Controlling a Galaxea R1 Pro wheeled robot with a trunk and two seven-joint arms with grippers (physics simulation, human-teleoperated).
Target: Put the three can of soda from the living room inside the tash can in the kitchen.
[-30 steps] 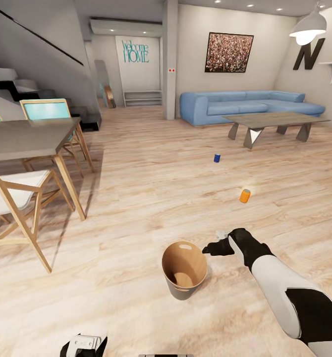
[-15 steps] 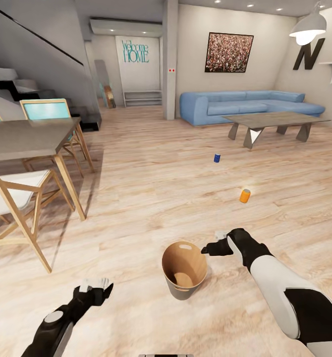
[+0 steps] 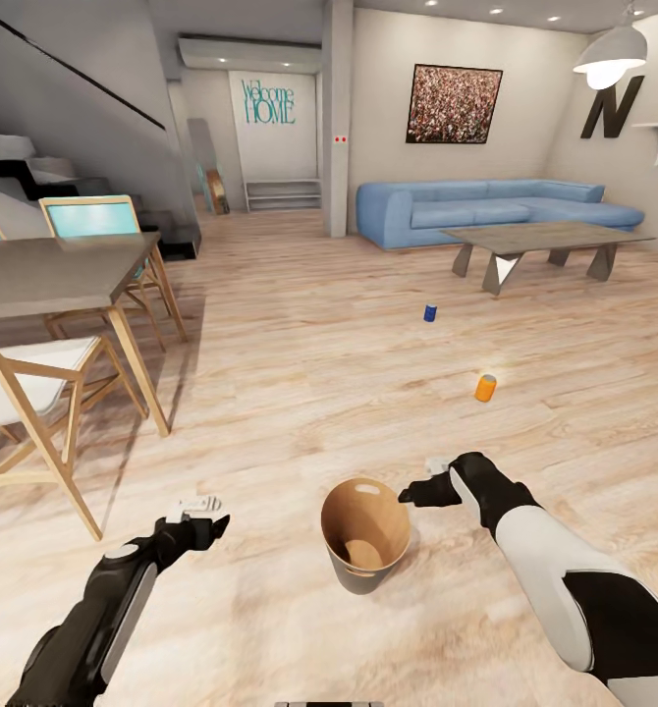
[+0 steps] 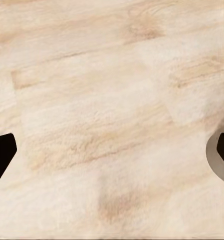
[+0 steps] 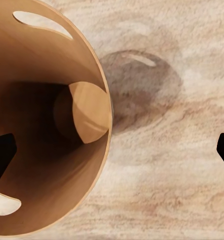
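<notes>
Trash can [image 3: 365, 535] holds no cans; both grippers [image 3: 419, 488] [image 3: 197, 517] spread wide, holding nothing.

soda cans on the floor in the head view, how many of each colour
Dark blue can: 1
Orange can: 1
Total: 2 cans on the floor, both standing beyond the bin.

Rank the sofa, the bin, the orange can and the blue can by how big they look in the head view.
1. Blue sofa, though farthest.
2. Bin, nearest the camera.
3. Orange can.
4. Blue can, farther off, so the cans' true sizes may match.
</notes>
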